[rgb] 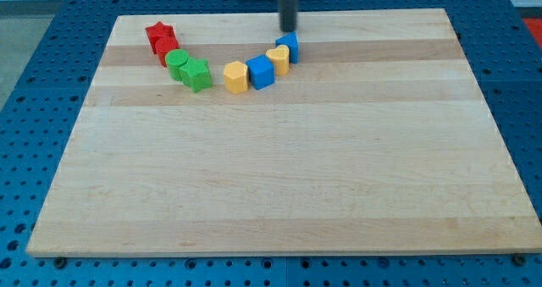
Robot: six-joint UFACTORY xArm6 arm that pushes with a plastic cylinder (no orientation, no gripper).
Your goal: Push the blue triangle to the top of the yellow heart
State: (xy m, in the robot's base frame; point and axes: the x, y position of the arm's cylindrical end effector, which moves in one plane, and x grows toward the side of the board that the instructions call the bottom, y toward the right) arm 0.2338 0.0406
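In the camera view, the desk (279, 177) is a pale wooden board lying on a blue pegboard, and all the blocks sit in a shallow arc along its far part. My tip (289, 30) ends the dark rod that serves as the end effector; it has no jaws to be wide or narrow and holds nothing, and it stands just beyond the blue triangle (289, 45), very near it or touching; I cannot tell which. The blue triangle is the arc's rightmost, farthest block, small, bright blue and wedge-like, though its outline is hard to make out. It sits touching or just beside the yellow heart (279, 58), on that heart's far right. To the heart's near left come a blue block (261, 71), then a yellow block (236, 77), with two green blocks (190, 69) and two red blocks (161, 39) farther left. I judge the task nearly done, in the final nudging step: the triangle lies above the heart but offset to the right. The next move likely calls for bringing my tip round to the triangle's right side and pushing gently left, without knocking the heart.
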